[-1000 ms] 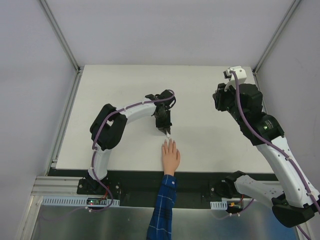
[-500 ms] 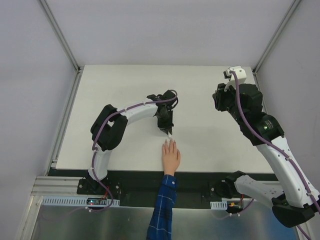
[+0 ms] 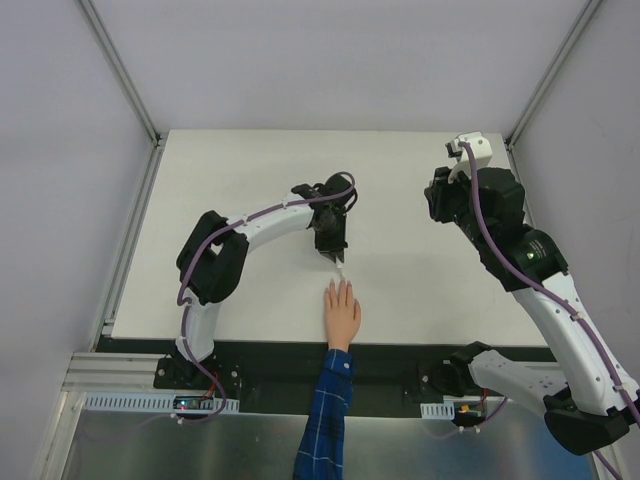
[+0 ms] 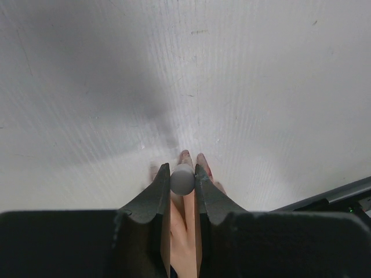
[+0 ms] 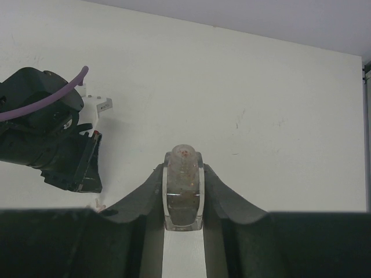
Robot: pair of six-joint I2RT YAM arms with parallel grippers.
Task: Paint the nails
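The flesh-coloured mannequin hand lies palm down at the table's near edge, with a blue plaid sleeve. Its nails are at the far fingertips; in the left wrist view two fingertips show just past the jaws. My left gripper is shut on a grey round brush cap and points down over those fingertips. The brush tip itself is hidden. My right gripper is shut on a small whitish polish bottle, held high at the right, well away from the hand.
The white table has a black front edge. Grey walls and metal frame posts surround it. In the right wrist view the left arm's black wrist with a purple cable shows at the left.
My left wrist has risen slightly, with the brush end staying just beyond the fingertips. The right arm and the hand have not moved.
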